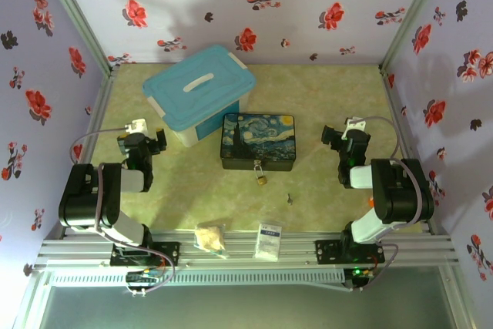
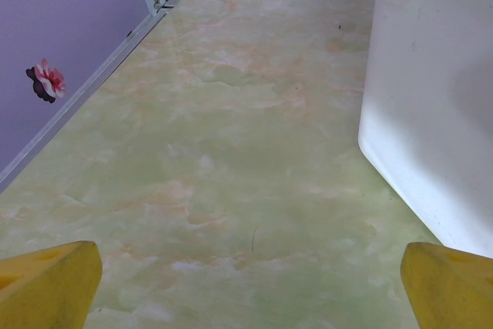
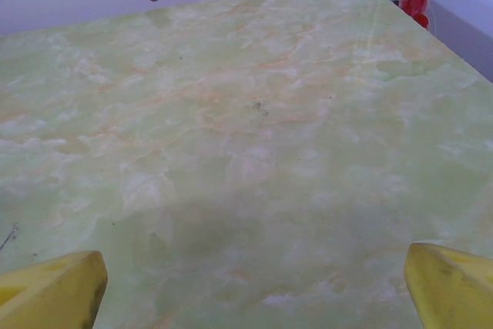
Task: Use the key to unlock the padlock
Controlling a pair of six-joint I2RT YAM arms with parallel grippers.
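A: How are the tools at this moment?

B: Both are released; the left gripper has its jaws wide apart and grasps nothing; the right gripper is the same. The left one hangs low over the table, just beside the tub; the right one hangs to the right of the box, apart from it.

A: And where are the things of the task?

B: The padlock lies at the near side of the box, touching its front as far as I can tell; whether the shackle goes through a latch is too small to see. The key lies flat on the table, near the padlock but apart from it, a little to the right and closer to the arms.

A: Then which step is in hand, and how to do it well?

B: I judge that nothing is begun; first the key must be taken. The right gripper is on the better side. The key is thin and flat, so the jaws should narrow, come down straight and pinch the head, so that the blade is left free. The left gripper may then steady the padlock body. A careless touch may push the key away.

A: Please count everything.

B: Two grippers; one padlock; one key; one box; one tub; one white packet; one beige lump beside it.
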